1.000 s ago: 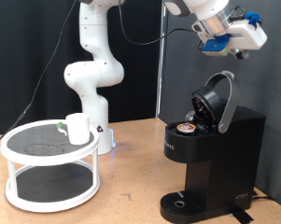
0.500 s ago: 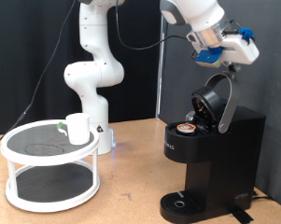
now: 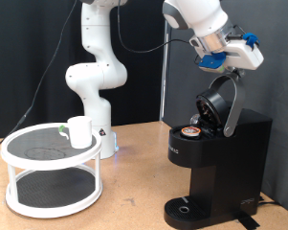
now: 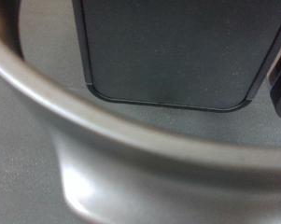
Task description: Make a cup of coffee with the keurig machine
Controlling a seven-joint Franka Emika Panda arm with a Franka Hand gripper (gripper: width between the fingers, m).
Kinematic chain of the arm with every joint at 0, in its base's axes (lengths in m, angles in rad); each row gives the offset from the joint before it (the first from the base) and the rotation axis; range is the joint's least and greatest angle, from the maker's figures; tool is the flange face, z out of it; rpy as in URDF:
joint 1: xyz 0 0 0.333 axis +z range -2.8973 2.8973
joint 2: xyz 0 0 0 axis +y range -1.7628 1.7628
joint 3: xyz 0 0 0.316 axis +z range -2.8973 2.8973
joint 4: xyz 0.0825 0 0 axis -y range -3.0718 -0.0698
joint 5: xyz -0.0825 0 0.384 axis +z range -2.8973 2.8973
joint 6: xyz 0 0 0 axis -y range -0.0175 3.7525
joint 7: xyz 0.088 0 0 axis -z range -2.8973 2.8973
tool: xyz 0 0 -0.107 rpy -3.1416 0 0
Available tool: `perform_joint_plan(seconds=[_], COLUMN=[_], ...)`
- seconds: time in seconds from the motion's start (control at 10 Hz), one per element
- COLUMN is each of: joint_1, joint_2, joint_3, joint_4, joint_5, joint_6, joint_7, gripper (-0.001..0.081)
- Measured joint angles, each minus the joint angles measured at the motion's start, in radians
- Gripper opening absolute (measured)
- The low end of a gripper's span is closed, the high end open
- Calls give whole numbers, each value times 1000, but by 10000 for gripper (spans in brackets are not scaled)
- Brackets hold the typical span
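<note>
Hand (image 3: pixel 241 53) hovers just above keurig machine (image 3: pixel 220 158) raised lid's grey handle (image 3: pixel 231 96); hand's opening can't tell; cup (image 3: pixel 80 131) well apart

Black machine, white cup and arm, two spots of blue

The keurig machine (image 3: pixel 218 163) is glossy black, its raised lid edged by a grey handle (image 3: pixel 236 99); a pod (image 3: pixel 191 130) with a brown and gold top sits in its open chamber. The cup (image 3: pixel 79 131) is white with a green patch on its handle, on a white two-tier stand (image 3: pixel 52 172) with dark speckled shelves. The arm is white; the gripper (image 3: pixel 223 56) is white with blue. The table (image 3: pixel 134 187) is tan wood, against a black backdrop.
</note>
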Motion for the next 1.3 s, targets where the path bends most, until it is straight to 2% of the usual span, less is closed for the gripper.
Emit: perform_joint_plan(seconds=[0.8, 1.3], joint_1=[-64, -108], joint_2=[-69, -97], joint_3=[-58, -88], joint_4=[-63, -116], joint_5=[-18, -97], joint_6=[-1, -11], joint_7=[-98, -153], gripper=[0, 0])
